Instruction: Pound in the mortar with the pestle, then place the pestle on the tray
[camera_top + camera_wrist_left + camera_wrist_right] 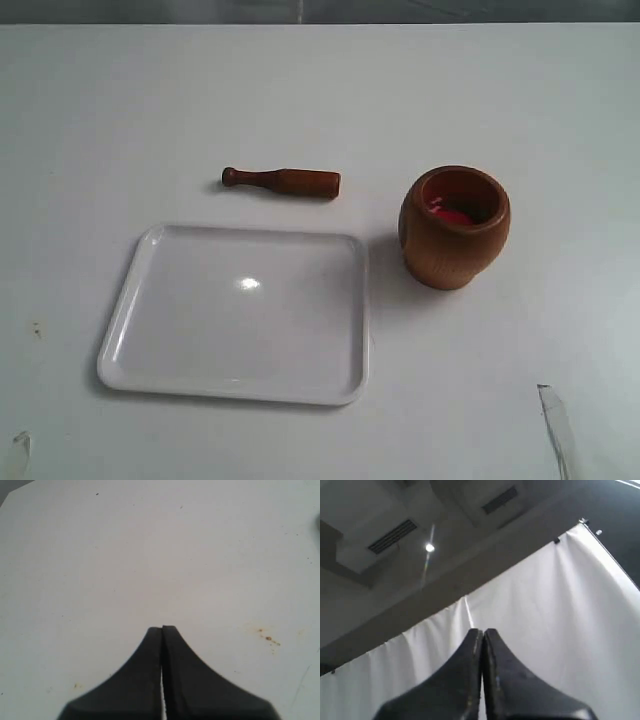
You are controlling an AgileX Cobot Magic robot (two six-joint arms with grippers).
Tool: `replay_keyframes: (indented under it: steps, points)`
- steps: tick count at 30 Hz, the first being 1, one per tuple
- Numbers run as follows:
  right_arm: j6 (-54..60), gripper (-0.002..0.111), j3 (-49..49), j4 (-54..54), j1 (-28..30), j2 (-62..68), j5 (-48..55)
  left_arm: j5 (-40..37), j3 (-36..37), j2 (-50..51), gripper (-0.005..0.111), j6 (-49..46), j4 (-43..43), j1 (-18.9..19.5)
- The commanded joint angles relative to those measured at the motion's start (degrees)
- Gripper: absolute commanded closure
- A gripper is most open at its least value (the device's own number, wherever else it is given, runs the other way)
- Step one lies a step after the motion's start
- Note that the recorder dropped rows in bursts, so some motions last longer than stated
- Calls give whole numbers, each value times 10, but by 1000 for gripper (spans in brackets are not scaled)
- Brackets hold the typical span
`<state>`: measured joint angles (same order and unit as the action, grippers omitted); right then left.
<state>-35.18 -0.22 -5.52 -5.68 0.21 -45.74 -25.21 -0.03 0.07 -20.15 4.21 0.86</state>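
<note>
The mortar (455,227), a light-brown wooden cup with a red inside, stands upright right of centre on the white table. The dark reddish-brown pestle (282,181) lies flat to its left, knobbed handle pointing left. The white glossy tray (150,345) lies in front of the pestle and holds nothing. My left gripper (162,628) is shut over bare table, with nothing between its fingers. My right gripper (483,631) is shut too and points up at a white curtain and ceiling. Neither gripper is near the task's objects.
A pale sliver (555,425) shows at the lower right edge of the exterior view, another (18,452) at the lower left. Small brown stains (267,637) mark the table by the left gripper. The table's far edge (320,24) runs along the top.
</note>
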Motion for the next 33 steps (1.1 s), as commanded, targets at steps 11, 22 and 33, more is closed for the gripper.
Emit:
replay_keyframes:
  steps: [11, 22, 33]
  points:
    - [-194, 108, -396, -377, -4, 357, 364, 2, 0, -1, 107, 5, -4, -4]
    - [-287, 108, -592, -896, -283, 739, 536, 2, 0, -1, 107, 5, -4, -4]
    - [701, 108, -904, -113, -330, 985, 1029, 2, 0, -1, 107, 5, -4, -4]
